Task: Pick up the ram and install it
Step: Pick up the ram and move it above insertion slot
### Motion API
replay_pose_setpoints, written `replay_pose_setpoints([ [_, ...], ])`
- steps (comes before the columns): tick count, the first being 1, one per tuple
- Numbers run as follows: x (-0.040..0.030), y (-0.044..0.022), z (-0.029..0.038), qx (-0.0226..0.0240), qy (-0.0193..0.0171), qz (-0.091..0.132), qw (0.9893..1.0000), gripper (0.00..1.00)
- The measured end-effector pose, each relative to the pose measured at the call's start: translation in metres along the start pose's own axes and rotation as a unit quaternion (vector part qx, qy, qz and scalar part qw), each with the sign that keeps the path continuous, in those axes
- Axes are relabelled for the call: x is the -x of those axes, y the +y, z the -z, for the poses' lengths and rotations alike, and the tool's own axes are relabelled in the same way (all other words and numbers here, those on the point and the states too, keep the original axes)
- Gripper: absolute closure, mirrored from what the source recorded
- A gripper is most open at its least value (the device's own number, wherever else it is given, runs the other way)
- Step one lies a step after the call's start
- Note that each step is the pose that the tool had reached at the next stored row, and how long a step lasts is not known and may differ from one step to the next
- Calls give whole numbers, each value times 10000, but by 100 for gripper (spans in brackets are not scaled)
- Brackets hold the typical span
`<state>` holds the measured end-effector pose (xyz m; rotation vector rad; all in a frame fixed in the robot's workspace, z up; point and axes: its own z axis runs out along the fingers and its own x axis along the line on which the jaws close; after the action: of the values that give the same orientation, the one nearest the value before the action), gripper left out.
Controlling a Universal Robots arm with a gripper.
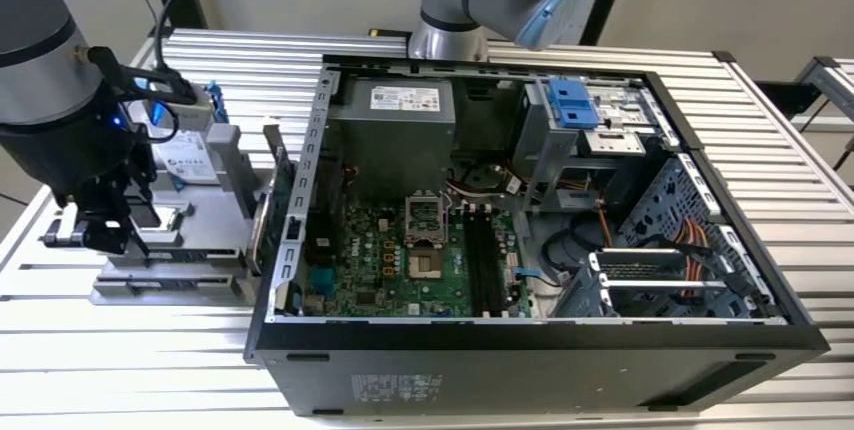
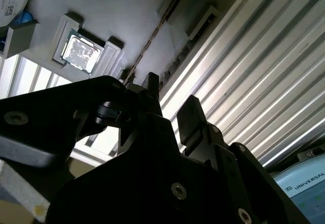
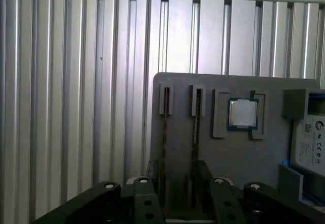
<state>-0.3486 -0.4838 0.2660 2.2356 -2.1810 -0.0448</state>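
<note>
Exterior view above case (image 1: pixel 534 342); wrist views seemingly close over tray (image 3: pixel 238 158).

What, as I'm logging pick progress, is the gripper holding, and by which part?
Nothing, it seems: the black gripper is open, fingers apart near two thin ram sticks standing on edge in the grey slotted holder.

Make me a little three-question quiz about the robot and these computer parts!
1. True or false: the hand is over the gray holder, outside the computer case.
2. How many ram sticks stand in the holder? A one, B two, C five.
3. Fill in: beside the ram sticks lies a square ___.
Key: 1 true; 2 B; 3 chip.
</note>
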Motion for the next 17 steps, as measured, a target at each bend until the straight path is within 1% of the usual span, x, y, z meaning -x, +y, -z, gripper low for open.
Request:
replay_pose_setpoints([
  [9, -1, -2, -59, 11, 4, 0, 10000, 0],
  [17, -3, -3, -108, 31, 11, -1, 10000, 0],
])
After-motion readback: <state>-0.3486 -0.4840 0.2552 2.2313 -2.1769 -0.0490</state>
